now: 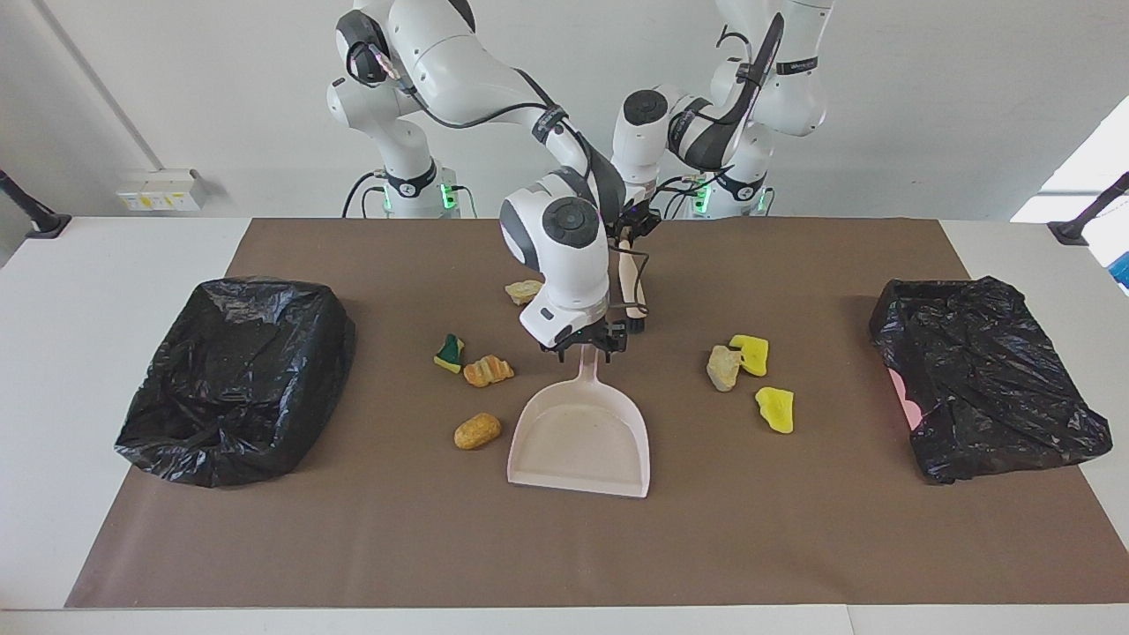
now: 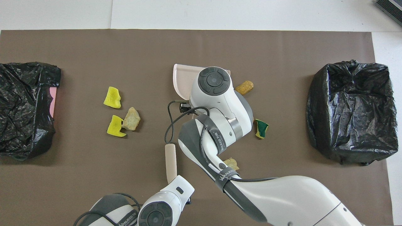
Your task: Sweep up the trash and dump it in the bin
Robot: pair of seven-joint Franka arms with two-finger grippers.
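A pale pink dustpan point(image 1: 578, 432) point(image 2: 182, 78) lies mid-mat, handle toward the robots. My right gripper point(image 1: 586, 346) sits at the handle's end. My left gripper point(image 1: 633, 227) is shut on the top of the beige brush point(image 1: 629, 282) point(image 2: 171, 163), whose black bristles rest on the mat beside the dustpan handle. Trash lies on both sides: a green-faced chunk point(image 1: 450, 351) point(image 2: 261, 128), two orange-brown chunks point(image 1: 488, 370) point(image 1: 477, 430) and a tan one point(image 1: 523, 289) toward the right arm's end; two yellow chunks point(image 1: 751, 353) point(image 1: 774, 408) and a tan one point(image 1: 723, 366) toward the left arm's end.
A bin lined with a black bag point(image 1: 234, 375) point(image 2: 350, 110) stands at the right arm's end of the brown mat. A second one point(image 1: 988, 388) point(image 2: 25, 106) stands at the left arm's end. In the overhead view the right arm covers most of the dustpan.
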